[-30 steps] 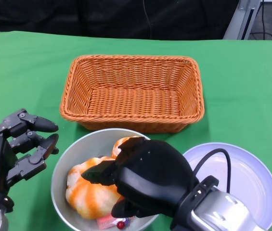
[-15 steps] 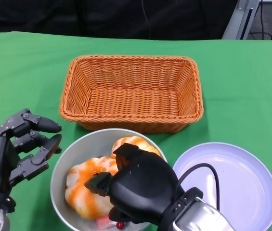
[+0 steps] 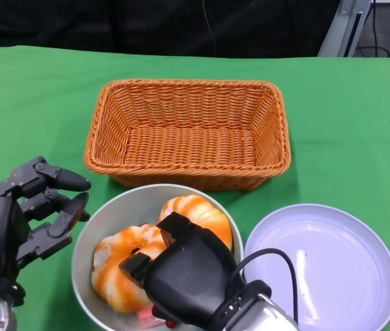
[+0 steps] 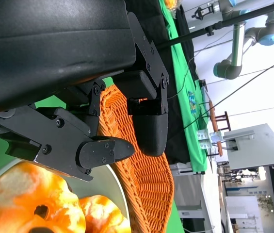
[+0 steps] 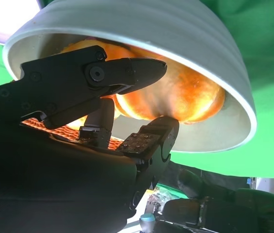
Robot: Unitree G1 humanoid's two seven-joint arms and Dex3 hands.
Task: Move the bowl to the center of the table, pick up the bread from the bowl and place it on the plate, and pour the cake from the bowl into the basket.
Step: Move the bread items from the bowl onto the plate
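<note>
The grey bowl stands near the table's front, just before the basket. It holds two orange-and-white breads, one at the far side and one at the left, and a pink cake piece at its near edge. My right hand hangs over the bowl's near right part, hiding some of the contents. In the right wrist view its fingers are apart in front of a bread, holding nothing. My left hand is beside the bowl's left rim, fingers curled and empty.
The orange wicker basket stands empty behind the bowl, almost touching it. A white plate lies empty to the right of the bowl. Green cloth covers the table, whose far edge runs behind the basket.
My right hand has moved down over the bowl, uncovering more of the far bread and of the plate. The left hand has barely shifted.
</note>
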